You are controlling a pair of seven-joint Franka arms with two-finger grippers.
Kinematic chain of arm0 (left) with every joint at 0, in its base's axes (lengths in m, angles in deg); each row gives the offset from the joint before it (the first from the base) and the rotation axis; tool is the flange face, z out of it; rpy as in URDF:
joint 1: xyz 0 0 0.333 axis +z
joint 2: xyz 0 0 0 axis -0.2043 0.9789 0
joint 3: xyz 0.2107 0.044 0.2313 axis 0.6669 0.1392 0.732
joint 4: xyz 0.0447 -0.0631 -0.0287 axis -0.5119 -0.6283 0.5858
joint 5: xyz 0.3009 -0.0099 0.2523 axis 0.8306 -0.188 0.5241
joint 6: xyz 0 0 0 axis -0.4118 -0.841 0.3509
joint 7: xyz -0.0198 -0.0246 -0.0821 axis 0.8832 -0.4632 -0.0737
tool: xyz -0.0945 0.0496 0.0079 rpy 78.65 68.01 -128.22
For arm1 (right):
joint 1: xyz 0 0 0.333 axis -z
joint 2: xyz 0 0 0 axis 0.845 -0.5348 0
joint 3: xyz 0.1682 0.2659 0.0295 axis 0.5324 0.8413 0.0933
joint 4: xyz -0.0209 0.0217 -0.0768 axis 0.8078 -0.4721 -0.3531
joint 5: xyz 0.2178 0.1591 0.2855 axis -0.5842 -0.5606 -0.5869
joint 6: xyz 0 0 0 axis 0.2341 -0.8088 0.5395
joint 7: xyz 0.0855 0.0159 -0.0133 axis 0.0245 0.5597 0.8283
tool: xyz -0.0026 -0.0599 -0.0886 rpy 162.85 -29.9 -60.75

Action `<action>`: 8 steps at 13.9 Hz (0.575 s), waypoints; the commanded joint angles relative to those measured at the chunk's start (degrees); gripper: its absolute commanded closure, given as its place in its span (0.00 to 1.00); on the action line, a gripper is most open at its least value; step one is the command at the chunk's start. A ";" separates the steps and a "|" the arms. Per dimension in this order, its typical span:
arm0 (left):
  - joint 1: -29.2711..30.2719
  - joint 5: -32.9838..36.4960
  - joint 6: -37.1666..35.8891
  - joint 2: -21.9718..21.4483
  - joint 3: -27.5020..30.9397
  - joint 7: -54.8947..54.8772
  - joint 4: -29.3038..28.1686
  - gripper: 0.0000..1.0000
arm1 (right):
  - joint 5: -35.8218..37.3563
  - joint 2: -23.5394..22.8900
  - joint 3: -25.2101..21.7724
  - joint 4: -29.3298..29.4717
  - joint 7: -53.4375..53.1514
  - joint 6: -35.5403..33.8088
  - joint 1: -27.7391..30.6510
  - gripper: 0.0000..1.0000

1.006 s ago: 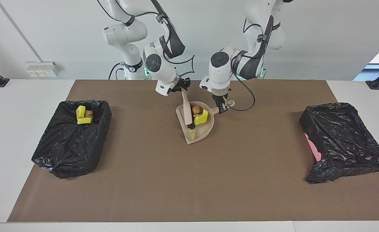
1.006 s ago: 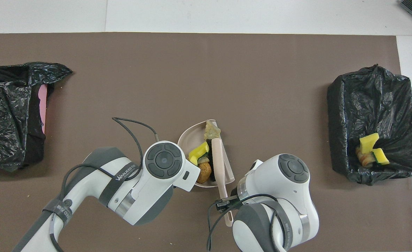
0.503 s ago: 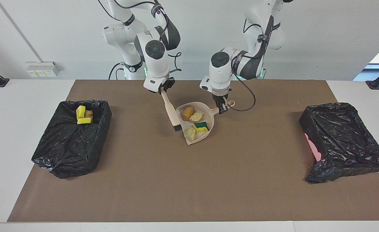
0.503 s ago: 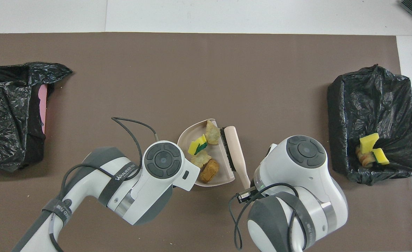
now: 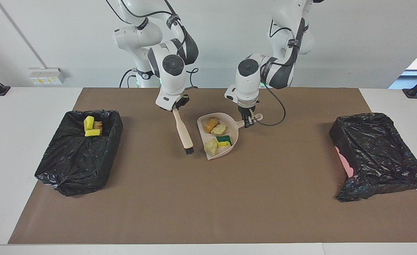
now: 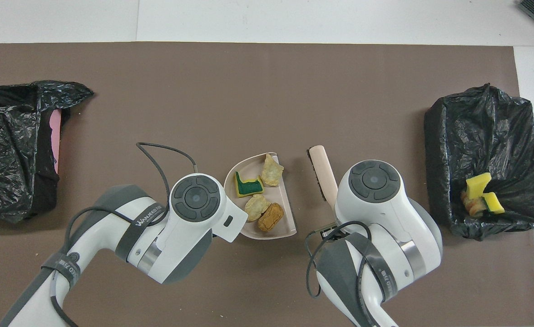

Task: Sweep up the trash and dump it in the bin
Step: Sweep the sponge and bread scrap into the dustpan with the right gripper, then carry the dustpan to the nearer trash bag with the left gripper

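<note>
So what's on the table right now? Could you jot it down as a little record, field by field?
dustpan: mid-table, holding four trash pieces
left gripper: shut on the dustpan's handle
brush: beside the dustpan, bristles down
right gripper: shut on the brush's handle
bin with trash: right arm's end
other bin: left arm's end, contents not visible

A white desk (image 5: 24,106) carries a brown mat (image 5: 208,198) that covers most of its top. On the mat, toward the right arm's end, sits a bin lined with a black bag (image 5: 77,156). Toward the left arm's end sits a second black-bagged bin (image 5: 378,152), a strip of pink showing at its side. Between them, near the robots, a beige dustpan (image 5: 226,148) is on or just over the mat; which cannot be told.
</note>
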 commanded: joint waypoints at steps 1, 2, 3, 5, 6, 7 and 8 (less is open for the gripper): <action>3.20 0.03 -0.97 -1.82 0.06 -7.55 1.03 1.00 | -1.99 2.70 0.73 -0.53 -7.76 -4.39 -0.52 1.00; 4.60 0.11 -2.64 -3.48 0.06 -8.79 0.86 1.00 | -5.40 4.11 0.73 -2.45 -7.60 -4.23 -1.30 1.00; 6.88 0.11 -4.22 -4.97 0.06 -10.55 0.60 1.00 | -8.13 5.69 0.73 -4.56 -7.59 -2.84 -2.96 1.00; 11.53 0.02 -6.16 -8.93 0.15 -15.55 0.33 1.00 | -11.05 6.75 0.73 -6.25 -8.56 1.02 -5.08 1.00; 14.95 0.02 -6.87 -10.16 0.06 -17.83 0.24 1.00 | -11.93 7.02 0.73 -6.69 -11.00 1.56 -7.44 1.00; 17.60 0.02 -6.96 -11.13 0.15 -22.12 0.33 1.00 | -12.03 6.85 0.73 -7.39 -15.46 2.18 -9.90 1.00; 20.06 0.11 -6.61 -11.49 0.32 -25.04 0.50 1.00 | -12.03 6.41 0.73 -8.70 -19.33 4.36 -13.14 1.00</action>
